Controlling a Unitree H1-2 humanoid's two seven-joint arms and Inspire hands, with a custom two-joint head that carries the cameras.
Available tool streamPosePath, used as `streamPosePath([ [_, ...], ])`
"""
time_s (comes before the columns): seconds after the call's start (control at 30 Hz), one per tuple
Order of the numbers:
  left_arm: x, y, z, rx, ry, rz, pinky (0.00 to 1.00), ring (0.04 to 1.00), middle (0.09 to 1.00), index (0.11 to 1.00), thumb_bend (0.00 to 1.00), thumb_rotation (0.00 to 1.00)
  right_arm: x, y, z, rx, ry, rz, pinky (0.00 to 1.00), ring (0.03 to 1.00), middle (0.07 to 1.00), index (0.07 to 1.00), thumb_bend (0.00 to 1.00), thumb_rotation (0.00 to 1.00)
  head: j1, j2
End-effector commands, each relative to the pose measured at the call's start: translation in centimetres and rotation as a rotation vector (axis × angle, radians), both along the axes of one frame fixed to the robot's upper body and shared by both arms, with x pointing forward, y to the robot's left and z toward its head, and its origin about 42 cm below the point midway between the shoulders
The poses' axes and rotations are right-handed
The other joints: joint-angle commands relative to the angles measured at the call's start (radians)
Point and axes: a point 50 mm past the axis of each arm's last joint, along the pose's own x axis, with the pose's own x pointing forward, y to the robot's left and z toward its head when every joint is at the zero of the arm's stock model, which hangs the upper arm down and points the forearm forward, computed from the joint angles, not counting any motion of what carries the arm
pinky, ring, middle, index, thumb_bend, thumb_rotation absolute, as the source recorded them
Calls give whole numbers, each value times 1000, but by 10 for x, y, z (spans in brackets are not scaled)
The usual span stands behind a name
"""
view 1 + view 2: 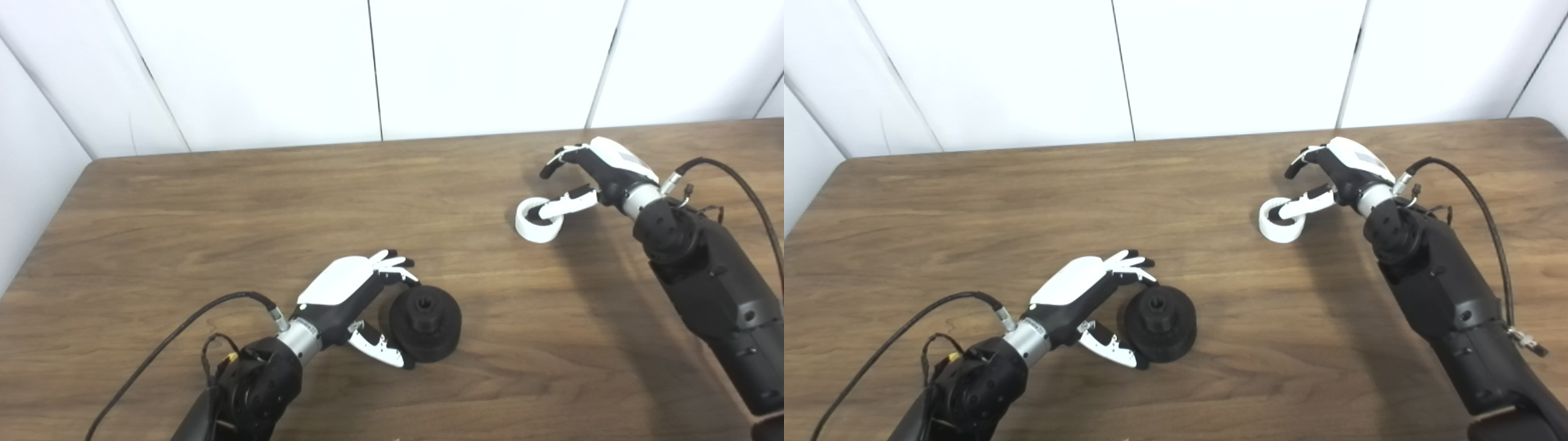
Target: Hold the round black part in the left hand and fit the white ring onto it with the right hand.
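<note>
Left hand [352,300]: nearest, at about 7 o'clock on the table [184,233]; fingers and thumb spread around the left edge of the round black part, touching it, not clenched.
Round black part [425,323]: flat on the wood at 6 o'clock, hub up.
White ring [538,220]: farther off, at 2 o'clock, on the table.
Right hand [597,171]: farthest; fingers apart, thumb tip inside the ring, nothing gripped.
</note>
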Motion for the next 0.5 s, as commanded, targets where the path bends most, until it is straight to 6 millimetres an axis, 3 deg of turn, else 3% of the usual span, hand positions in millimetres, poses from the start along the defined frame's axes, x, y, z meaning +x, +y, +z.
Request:
streamPosePath([
  [0.0, 5, 6, -4, 22, 8, 12, 897, 988, 925, 691, 840, 238, 7, 2, 37, 11, -115, 11, 911, 980, 911, 684, 945, 460, -1, 2],
  [0.47, 7, 6, -5, 20, 15, 18, 901, 991, 928, 692, 844, 236, -8, 4, 47, -13, -88, 45, 883, 977, 902, 665, 951, 444, -2, 7],
])
